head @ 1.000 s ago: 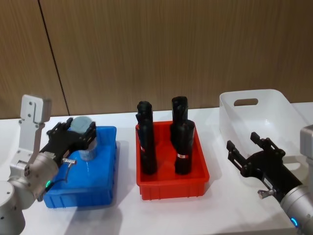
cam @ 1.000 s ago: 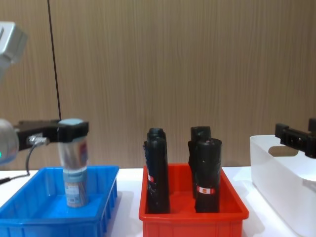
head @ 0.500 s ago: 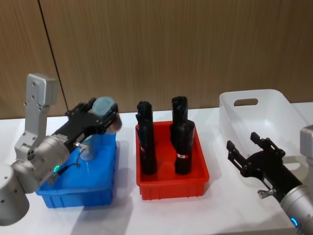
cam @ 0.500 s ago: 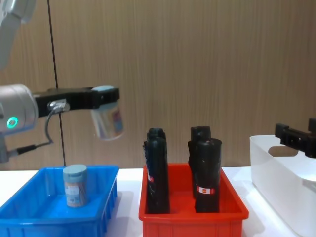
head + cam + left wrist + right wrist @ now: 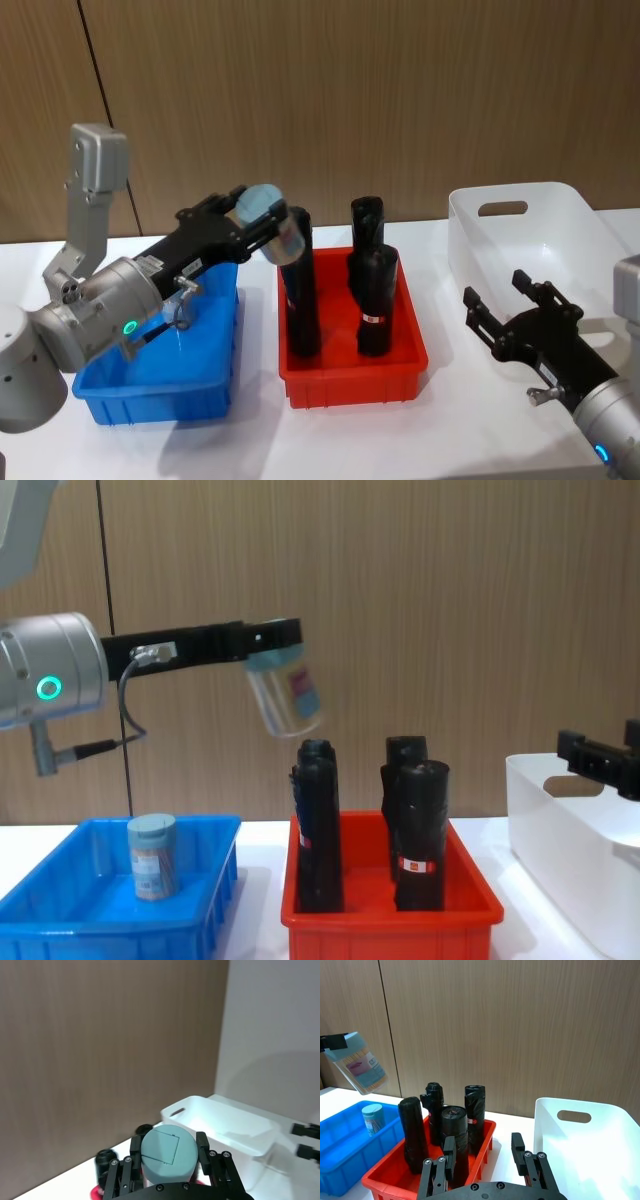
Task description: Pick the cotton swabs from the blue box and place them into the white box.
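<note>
My left gripper (image 5: 262,214) is shut on a jar of cotton swabs (image 5: 275,224), tilted in the air above the left side of the red bin. The chest view shows this jar (image 5: 286,696) just above the left black roll. Its pale blue lid (image 5: 169,1153) sits between the fingers in the left wrist view. A second jar (image 5: 152,856) stands upright in the blue box (image 5: 60,922) at the left. The white box (image 5: 520,195) stands at the far right. My right gripper (image 5: 495,290) hovers open in front of it, holding nothing.
A red bin (image 5: 350,385) with several tall black rolls (image 5: 316,830) stands between the blue box and the white box, under the carried jar. A wooden wall closes the back of the white table.
My left gripper has lifted the jar out of the blue box and carried it right, up over the red bin, tilting it. The right arm has not moved.
</note>
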Motion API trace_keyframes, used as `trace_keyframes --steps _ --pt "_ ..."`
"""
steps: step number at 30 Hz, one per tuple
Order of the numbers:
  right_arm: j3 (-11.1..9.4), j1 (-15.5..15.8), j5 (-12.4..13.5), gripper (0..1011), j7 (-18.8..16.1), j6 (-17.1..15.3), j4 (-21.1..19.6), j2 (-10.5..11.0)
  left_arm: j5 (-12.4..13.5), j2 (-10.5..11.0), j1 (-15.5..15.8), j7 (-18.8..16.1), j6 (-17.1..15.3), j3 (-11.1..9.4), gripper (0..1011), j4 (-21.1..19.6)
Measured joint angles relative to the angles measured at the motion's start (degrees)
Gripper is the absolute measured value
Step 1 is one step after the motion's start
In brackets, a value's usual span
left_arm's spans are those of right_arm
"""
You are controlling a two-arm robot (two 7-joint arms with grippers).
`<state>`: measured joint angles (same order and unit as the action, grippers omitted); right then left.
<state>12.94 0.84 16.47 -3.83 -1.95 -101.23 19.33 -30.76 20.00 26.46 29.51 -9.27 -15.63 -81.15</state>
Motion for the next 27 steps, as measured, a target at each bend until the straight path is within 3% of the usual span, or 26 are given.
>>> trace_keyframes --steps 10,27 --pt "0.0 0.0 0.0 688 0.0 0.0 0.0 0.0 -1.07 -0.84 2.92 9.29 -2.17 -0.68 668 2.54" --pt "0.0 0.0 0.0 688 0.0 0.0 0.0 0.0 -0.44 -2.45 8.71 24.76 -6.94 -2.29 668 8.35"
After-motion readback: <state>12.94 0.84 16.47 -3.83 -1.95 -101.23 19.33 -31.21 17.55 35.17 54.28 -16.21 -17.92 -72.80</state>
